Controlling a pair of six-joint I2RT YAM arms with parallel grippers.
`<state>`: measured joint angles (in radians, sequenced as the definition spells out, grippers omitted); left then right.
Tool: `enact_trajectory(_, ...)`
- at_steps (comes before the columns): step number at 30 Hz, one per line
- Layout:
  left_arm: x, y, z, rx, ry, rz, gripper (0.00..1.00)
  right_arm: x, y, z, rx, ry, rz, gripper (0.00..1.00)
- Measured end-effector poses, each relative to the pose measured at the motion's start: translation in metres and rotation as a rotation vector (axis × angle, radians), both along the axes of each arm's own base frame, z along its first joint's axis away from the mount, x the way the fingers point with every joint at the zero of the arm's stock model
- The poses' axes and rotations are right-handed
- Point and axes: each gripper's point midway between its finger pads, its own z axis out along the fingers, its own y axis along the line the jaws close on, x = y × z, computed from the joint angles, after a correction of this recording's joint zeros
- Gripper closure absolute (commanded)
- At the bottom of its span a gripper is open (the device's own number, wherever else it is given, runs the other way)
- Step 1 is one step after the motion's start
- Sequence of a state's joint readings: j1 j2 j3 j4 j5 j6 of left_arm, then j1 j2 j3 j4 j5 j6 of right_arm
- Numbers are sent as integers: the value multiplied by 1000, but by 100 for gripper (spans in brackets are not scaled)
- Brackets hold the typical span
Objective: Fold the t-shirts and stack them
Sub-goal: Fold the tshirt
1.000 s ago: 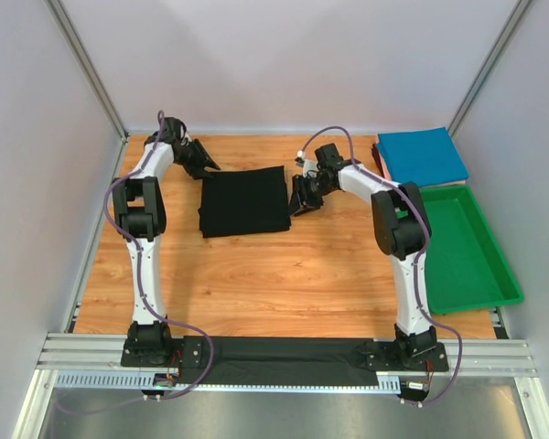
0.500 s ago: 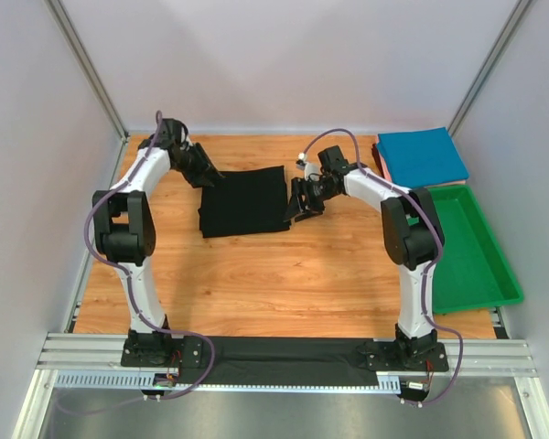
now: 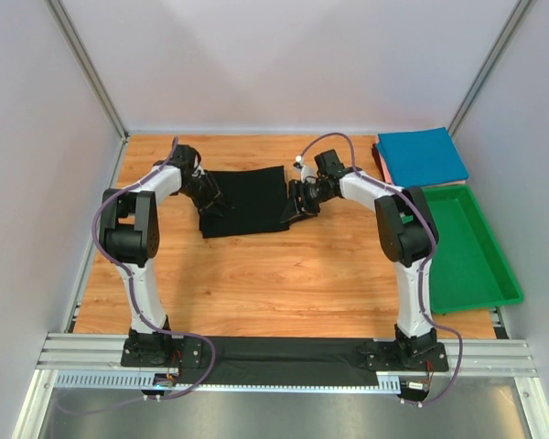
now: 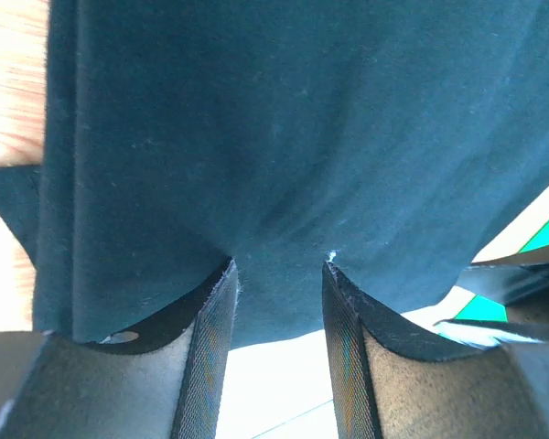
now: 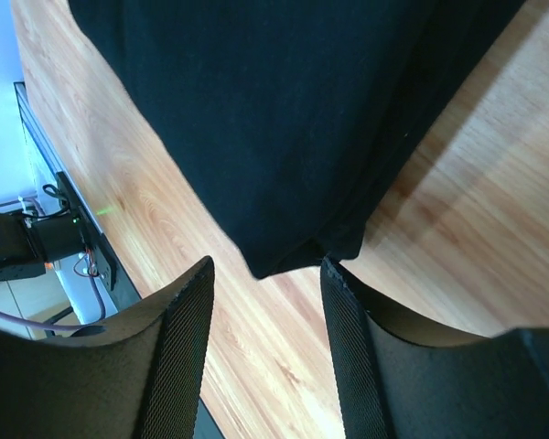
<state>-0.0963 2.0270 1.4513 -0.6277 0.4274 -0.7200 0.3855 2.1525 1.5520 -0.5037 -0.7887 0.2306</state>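
three t-shirts share the desk [image 3: 284,274], and we take them by size. the black t-shirt [image 3: 244,201] is the biggest. it lies folded into a flat rectangle toward the far edge, left of midway between the left and right edges. we judge it light, limp and several layers thick, so it would sag and slip open if lifted by one point. the sound hold is a pinch through all the layers at two corners, both raised together. the teal-blue t-shirt [image 3: 421,155] lies folded in the far right corner, with a thin strip of the reddish t-shirt [image 3: 380,155] showing along its left side.

the left hand [image 3: 210,201] sits at the black shirt's left edge and the right hand [image 3: 293,203] at its right edge. both are released, fingers parted, with nothing clamped.

the overhead view gives this layout but hides the fingertips. the left wrist view shows its fingertips right against the cloth's edge, with bare gap between them. the right wrist view shows a layered corner of the shirt pointing at the gap between its fingers, not yet inside it.
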Motion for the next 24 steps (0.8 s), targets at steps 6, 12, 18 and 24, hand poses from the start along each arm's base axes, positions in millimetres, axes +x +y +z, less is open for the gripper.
enact_trajectory(6,-4,3,-10,14,2,5,51,-2,3,-21,-12,50,-10,67)
enact_trajectory(12,-4,3,-12,15,-7,3,50,1,4,-27,-27,43,-29,100)
enact_trajectory(18,-6,3,-12,15,3,2,50,-5,-2,-31,-50,36,-42,100)
enact_trajectory(24,-27,1,-17,22,71,9,49,-31,-20,-31,-84,56,-63,100)
